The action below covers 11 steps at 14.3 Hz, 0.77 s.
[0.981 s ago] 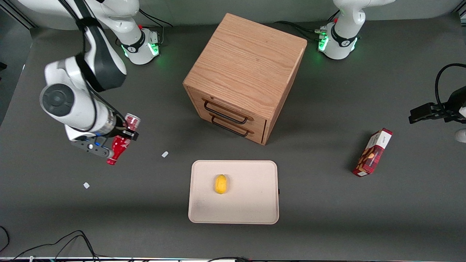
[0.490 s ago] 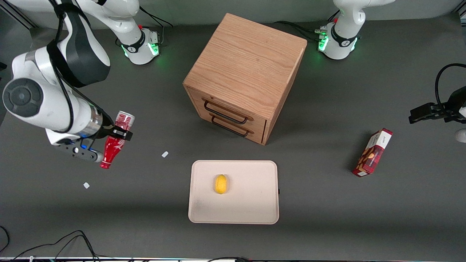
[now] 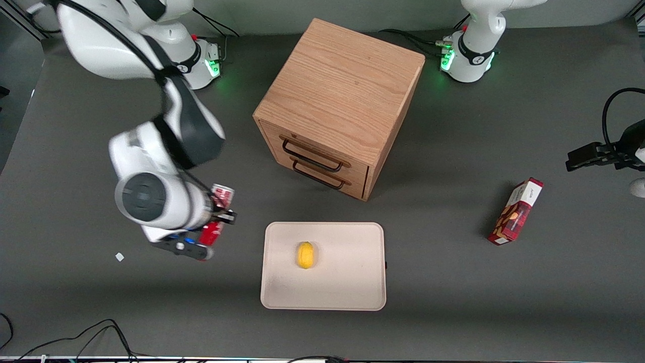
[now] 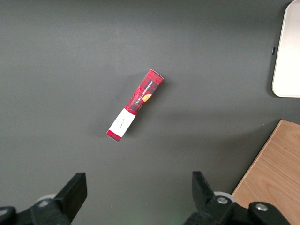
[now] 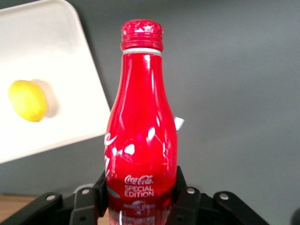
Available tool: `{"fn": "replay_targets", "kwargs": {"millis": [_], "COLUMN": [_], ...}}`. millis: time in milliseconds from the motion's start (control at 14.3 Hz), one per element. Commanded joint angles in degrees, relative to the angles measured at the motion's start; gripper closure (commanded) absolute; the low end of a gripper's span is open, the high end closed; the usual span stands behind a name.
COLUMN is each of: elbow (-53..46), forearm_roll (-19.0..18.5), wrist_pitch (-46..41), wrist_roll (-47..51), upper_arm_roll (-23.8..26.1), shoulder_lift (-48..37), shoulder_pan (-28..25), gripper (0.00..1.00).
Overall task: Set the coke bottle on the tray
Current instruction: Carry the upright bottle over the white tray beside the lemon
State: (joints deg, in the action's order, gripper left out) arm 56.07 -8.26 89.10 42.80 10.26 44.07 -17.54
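My right gripper (image 3: 217, 218) is shut on the coke bottle (image 3: 214, 229), a slim red bottle with white script, and holds it in the air beside the tray, toward the working arm's end. The silvery base points toward the cabinet, the cap toward the front camera. In the right wrist view the black fingers (image 5: 183, 197) clamp the bottle (image 5: 141, 140) low on its body, cap pointing away. The cream tray (image 3: 347, 282) lies flat in front of the drawer cabinet, nearer the front camera, and its corner shows in the right wrist view (image 5: 61, 70).
A yellow lemon (image 3: 306, 254) lies on the tray, also in the right wrist view (image 5: 27, 100). The wooden drawer cabinet (image 3: 342, 101) stands mid-table. A red snack box (image 3: 516, 211) lies toward the parked arm's end. A small white scrap (image 3: 119, 256) lies on the table near the working arm.
The right arm has swung toward the tray and nearer the front camera, carrying the coke bottle with it. The grip has not changed.
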Motion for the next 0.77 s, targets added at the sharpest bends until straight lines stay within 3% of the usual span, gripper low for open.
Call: {"fn": "replay_targets", "kwargs": {"millis": [0,350,701], "elbow": [-7.2,-7.3,-7.2], "forearm_roll": [-0.4,-0.6,-0.6], "wrist_pitch": [4.5,17.4,22.4], "wrist_roll": [1.7,1.7,-4.6], "upper_arm_roll": [-1.0,-2.8,-4.6], "shoulder_lift": [6.9,13.6,16.5], "shoulder_pan": [-1.9,-4.6,-5.4], "gripper": [1.00,1.00,1.00]}}
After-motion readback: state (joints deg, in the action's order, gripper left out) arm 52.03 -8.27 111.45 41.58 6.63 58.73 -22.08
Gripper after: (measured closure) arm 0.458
